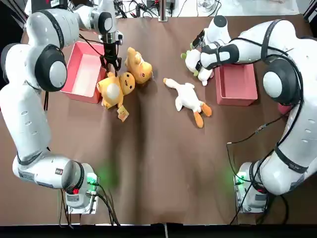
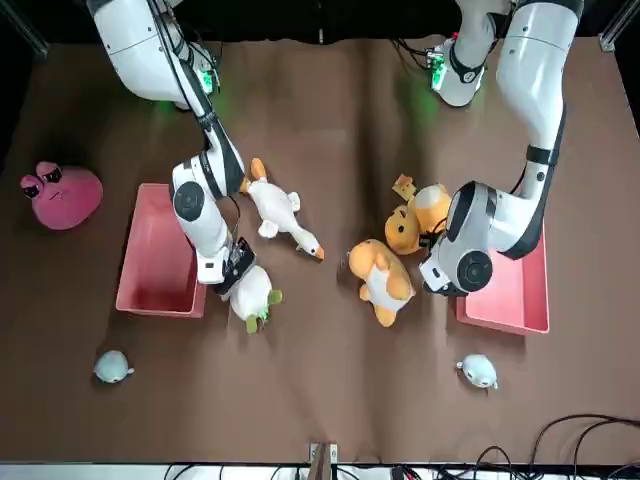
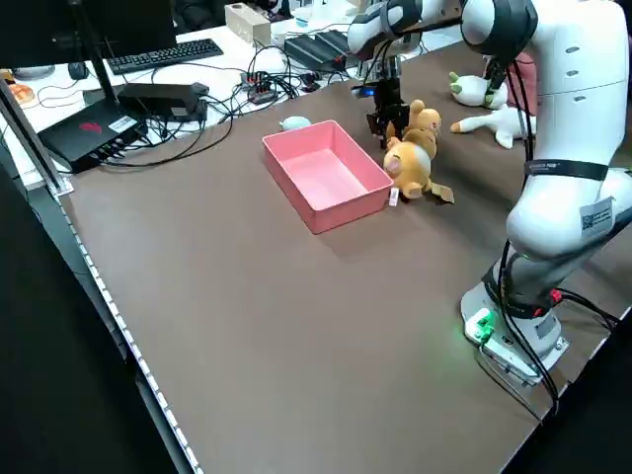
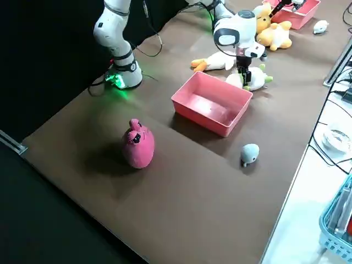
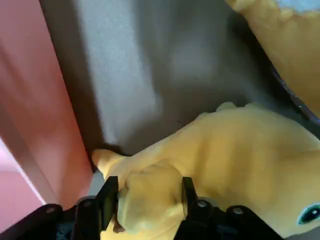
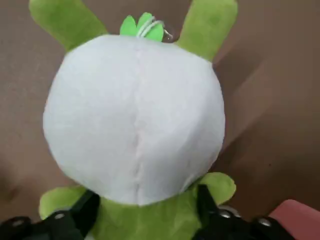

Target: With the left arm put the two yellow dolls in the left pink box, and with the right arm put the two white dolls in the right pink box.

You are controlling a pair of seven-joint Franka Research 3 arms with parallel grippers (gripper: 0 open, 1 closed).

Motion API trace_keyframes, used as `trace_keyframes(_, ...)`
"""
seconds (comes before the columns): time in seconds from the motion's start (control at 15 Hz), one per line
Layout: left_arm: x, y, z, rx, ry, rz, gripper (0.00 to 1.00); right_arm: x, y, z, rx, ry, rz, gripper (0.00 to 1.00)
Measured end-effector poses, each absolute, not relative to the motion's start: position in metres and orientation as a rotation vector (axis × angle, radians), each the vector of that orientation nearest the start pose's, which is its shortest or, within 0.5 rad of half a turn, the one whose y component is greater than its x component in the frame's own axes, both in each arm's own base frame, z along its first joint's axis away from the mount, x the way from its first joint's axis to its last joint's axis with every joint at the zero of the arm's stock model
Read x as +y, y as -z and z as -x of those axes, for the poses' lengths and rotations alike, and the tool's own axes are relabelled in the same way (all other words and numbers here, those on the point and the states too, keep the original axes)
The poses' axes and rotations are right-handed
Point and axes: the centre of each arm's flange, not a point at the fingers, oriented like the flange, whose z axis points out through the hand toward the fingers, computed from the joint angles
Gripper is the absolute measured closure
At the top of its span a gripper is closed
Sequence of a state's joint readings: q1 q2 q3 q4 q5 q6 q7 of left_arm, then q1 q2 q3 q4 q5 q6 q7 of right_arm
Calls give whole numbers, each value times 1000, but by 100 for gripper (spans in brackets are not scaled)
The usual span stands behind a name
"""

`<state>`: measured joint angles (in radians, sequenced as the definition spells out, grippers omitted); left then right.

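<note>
**Pink boxes both bare, four dolls left to move**

Pink is the colour of the two boxes, and nothing lies in either one. The left box (image 1: pixel 84 72) and the right box (image 1: pixel 237 84) sit at opposite sides of the table (image 1: pixel 158 168). So no doll has gone in yet, and the job looks like it is only starting.

The left gripper (image 1: pixel 111 63) is down beside the left box, on the side away from the table edge. Its jaws are closing on a small bit of the yellow bear (image 1: pixel 115 88), maybe an ear or a paw. The bear lies on the table, touching the left box wall. The other yellow doll (image 1: pixel 138 65) lies just beside the bear, a bit farther from the box.

The right gripper (image 1: pixel 198 64) is just beside the right box, on the side toward the middle of the table. Its jaws are closing around the green bottom part of the white and green doll (image 6: pixel 135 125). That doll rests on the table, close to the right box. The white duck (image 1: pixel 189 100) lies flat, between the two boxes and nearer the right one. Nothing is touching it.

I think each arm needs to lift its doll over the box wall next, then come for the second one.
</note>
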<state>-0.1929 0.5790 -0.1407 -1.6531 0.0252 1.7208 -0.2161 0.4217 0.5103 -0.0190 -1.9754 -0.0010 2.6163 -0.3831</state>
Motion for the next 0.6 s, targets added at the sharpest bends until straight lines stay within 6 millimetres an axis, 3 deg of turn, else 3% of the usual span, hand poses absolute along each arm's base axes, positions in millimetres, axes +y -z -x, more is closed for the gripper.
trace_keyframes(0.27,-190,-246,-589,179,-769,2958,49,247,-222,-578,-1210,217,2900,56)
trace_keyframes(0.47,-192,-246,-588,186,-770,2957,77,248,-224,-578,-1210,227,2899,79)
trace_keyframes(0.6,-193,-246,-588,189,-769,2957,93,253,-232,-580,-1212,253,2892,81)
